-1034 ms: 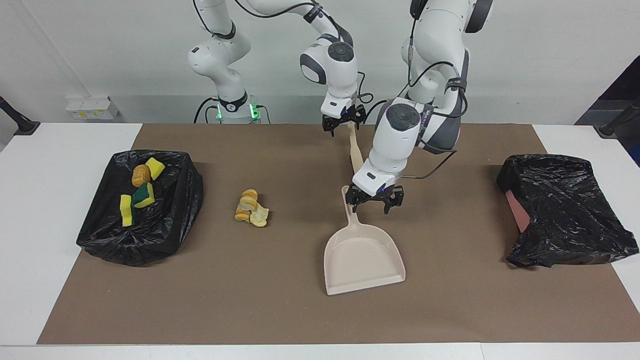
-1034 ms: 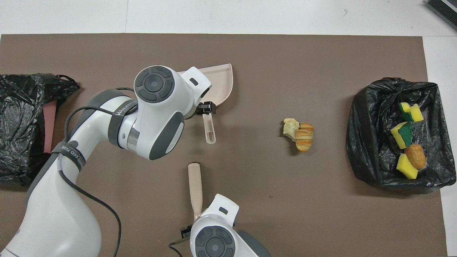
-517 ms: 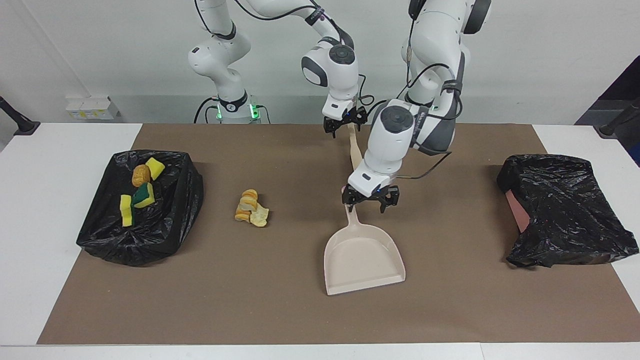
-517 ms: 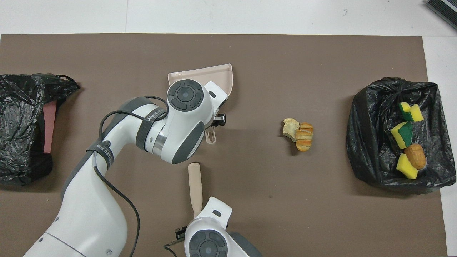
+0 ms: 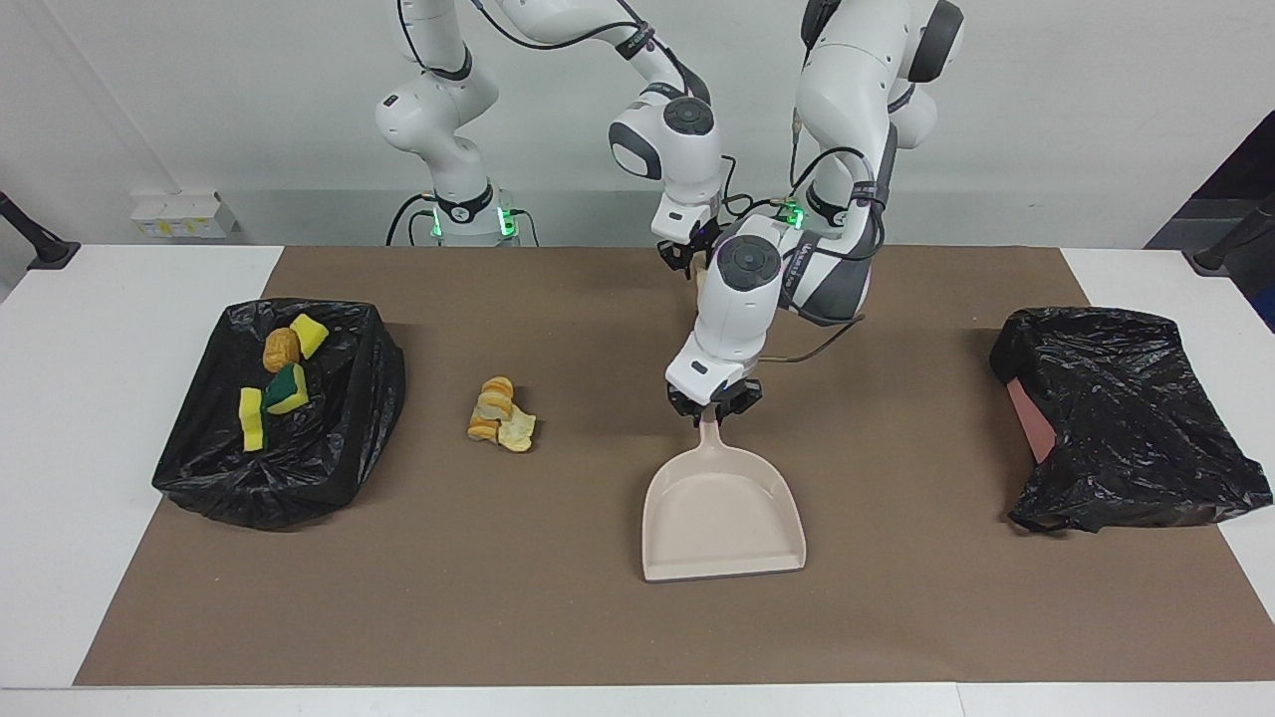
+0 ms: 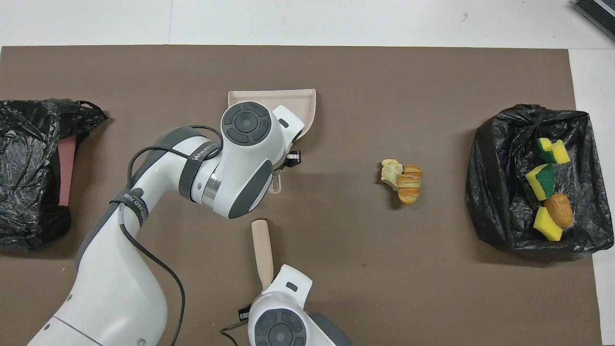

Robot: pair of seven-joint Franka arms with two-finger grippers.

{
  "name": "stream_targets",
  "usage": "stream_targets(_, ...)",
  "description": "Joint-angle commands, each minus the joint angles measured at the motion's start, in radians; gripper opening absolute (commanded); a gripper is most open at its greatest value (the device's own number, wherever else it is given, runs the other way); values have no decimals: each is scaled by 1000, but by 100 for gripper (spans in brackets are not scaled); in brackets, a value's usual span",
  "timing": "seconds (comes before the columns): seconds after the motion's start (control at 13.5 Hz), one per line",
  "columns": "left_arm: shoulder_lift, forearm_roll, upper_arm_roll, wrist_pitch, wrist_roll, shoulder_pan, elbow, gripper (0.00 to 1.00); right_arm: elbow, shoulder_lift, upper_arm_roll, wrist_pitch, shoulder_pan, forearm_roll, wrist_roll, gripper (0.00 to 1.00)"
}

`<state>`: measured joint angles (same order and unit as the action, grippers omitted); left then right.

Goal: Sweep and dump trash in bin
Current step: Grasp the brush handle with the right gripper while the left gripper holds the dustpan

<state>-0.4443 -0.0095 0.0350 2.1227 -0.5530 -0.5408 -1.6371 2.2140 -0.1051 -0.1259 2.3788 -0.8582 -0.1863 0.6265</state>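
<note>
Two high cameras, half a turn apart

One camera sits high across the table [image 5: 60,418], facing the two robot arms and taking in the whole brown mat [image 5: 558,617]. The other hangs above the robots' end, looking steeply down and closer in. Both share the mat's middle and both black bags.

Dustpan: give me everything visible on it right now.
The dustpan is beige, plastic-looking, with a flat, empty pan, low side walls and a slim handle. It lies flat on the brown mat, open edge pointing away from the robots, handle toward them. The left claw is shut on the handle.
</note>
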Motion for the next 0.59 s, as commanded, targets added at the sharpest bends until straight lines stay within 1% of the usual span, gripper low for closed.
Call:
stream_targets(0.0,62,37,-12,-50,7,8,0,0,-16,-5,2,-6,1,-15,7,0)
stream_targets(0.15,94,37,-14,-92,77,42,0,0,-42,-10,3,-59,2,-6,12,0)
stream_targets(0.37,134,30,-12,-115,192,106,0,0,-62,19,8,-133,15,-2,6,0)
stream_targets(0.52,162,23,-12,-156,324,154,3,0,-60,47,11,-164,30,-2,4,0)
